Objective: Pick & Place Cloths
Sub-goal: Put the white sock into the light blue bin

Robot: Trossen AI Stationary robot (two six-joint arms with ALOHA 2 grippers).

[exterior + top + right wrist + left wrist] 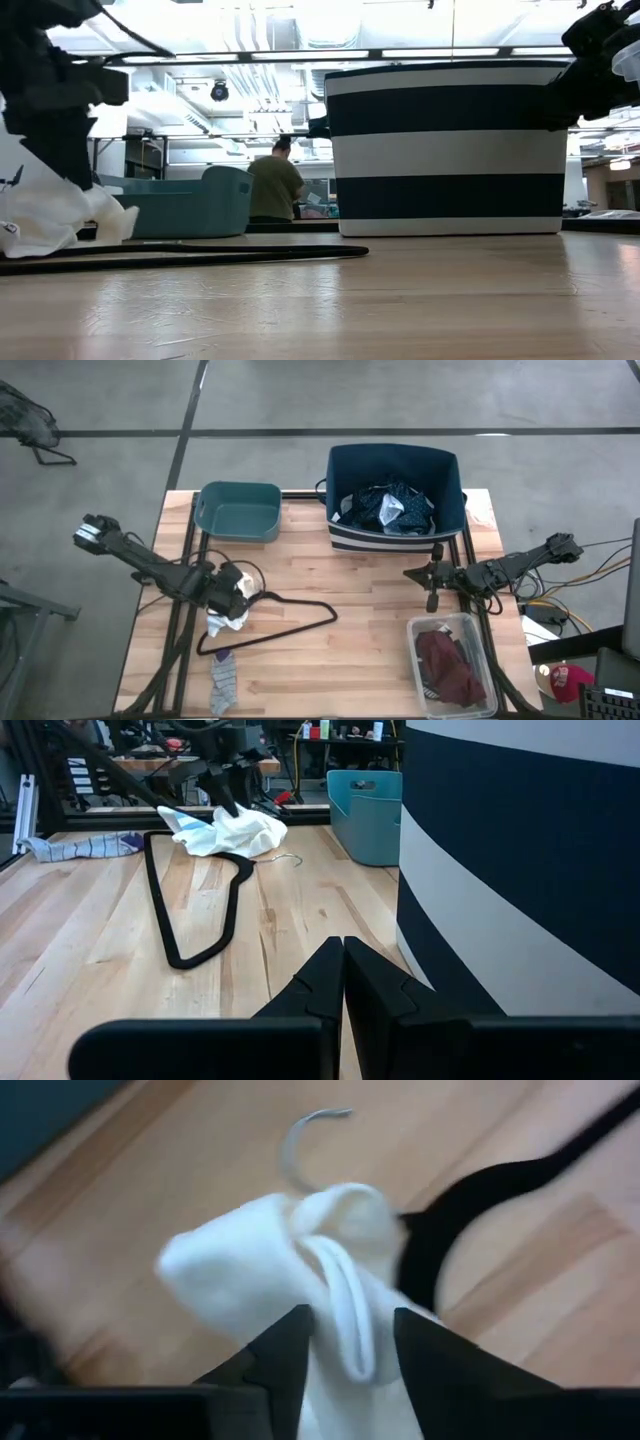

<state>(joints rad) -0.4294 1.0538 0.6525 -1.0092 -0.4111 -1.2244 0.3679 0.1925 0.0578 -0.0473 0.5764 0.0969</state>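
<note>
Left gripper (232, 612) closing on white cloth (228, 622), low over table (370, 660) beside hook end of black hanger (290, 622). Grey sock (224, 682) alone near front left edge. Right gripper (433, 592) fingers together, hovering by striped bin (345, 535) holding navy patterned top (392, 508). Maroon piece (450, 665) in clear tub (415, 630) at right edge. Teal basket (240, 510) at back. Centre wood bare. One sock, one white cloth, three containers.
</note>
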